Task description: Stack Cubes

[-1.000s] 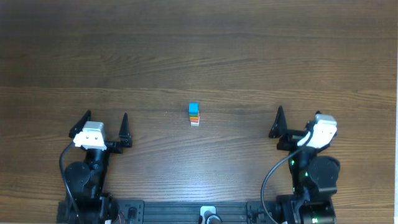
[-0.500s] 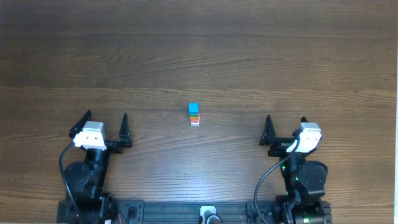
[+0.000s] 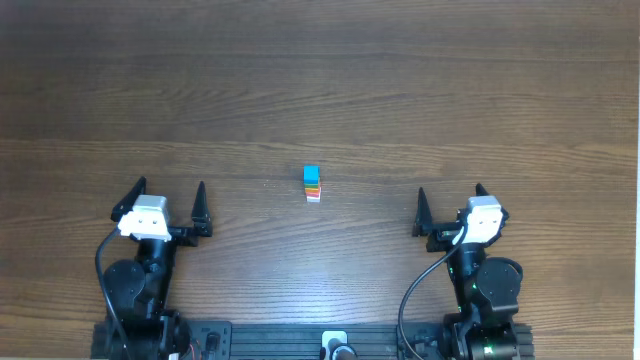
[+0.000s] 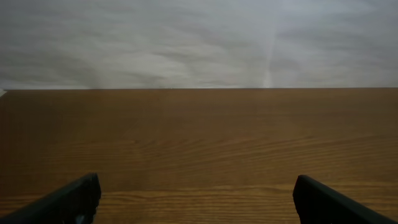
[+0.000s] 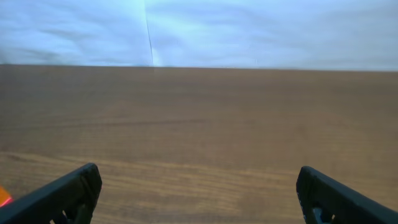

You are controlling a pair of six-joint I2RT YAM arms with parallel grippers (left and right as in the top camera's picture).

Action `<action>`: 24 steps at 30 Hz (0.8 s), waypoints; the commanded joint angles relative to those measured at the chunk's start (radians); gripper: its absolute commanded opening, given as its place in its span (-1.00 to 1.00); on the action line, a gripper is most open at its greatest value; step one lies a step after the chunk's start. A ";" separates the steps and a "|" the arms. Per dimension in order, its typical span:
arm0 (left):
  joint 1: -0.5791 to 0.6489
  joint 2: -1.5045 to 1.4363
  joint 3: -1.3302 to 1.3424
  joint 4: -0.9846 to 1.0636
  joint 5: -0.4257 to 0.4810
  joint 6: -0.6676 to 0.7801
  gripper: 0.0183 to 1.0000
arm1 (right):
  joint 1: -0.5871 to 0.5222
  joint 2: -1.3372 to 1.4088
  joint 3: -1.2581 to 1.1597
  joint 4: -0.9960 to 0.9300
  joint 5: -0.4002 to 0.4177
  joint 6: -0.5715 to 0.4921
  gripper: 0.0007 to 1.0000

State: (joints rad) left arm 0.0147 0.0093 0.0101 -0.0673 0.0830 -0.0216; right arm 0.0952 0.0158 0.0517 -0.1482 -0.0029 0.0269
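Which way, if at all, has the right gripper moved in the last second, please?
Yes: the right gripper shifted left in the top view, toward the cube stack.

A dark brown wooden table (image 3: 320,80) with a lengthwise grain is seen. One small stack of cubes (image 3: 312,186) is set directly on it, about midway between the left and right edges and nearer the near edge than the far one. A blue cube (image 3: 311,174) is carried on top, with an orange layer beneath; the lowest piece is too small to be told. A black rail (image 3: 270,330) is laid along the near edge.
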 commanded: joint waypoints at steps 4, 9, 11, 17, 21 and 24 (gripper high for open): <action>0.005 -0.006 -0.005 -0.002 0.014 0.014 1.00 | 0.008 -0.010 -0.047 0.078 -0.021 -0.070 0.98; 0.005 -0.006 -0.005 -0.002 0.014 0.014 1.00 | 0.008 -0.010 -0.047 0.077 -0.019 -0.069 0.99; 0.005 -0.006 -0.005 -0.002 0.014 0.014 1.00 | 0.008 -0.010 -0.047 0.077 -0.019 -0.069 0.98; 0.005 -0.006 -0.005 -0.002 0.014 0.014 1.00 | 0.008 -0.010 -0.047 0.076 -0.019 -0.069 0.98; 0.005 -0.006 -0.005 -0.002 0.014 0.014 1.00 | 0.008 -0.010 -0.047 0.076 -0.019 -0.069 0.99; 0.005 -0.006 -0.005 -0.002 0.014 0.014 1.00 | 0.008 -0.010 -0.047 0.076 -0.019 -0.069 0.99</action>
State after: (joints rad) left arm 0.0147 0.0093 0.0101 -0.0673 0.0830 -0.0216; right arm 0.0952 0.0158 0.0135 -0.0742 -0.0097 -0.0349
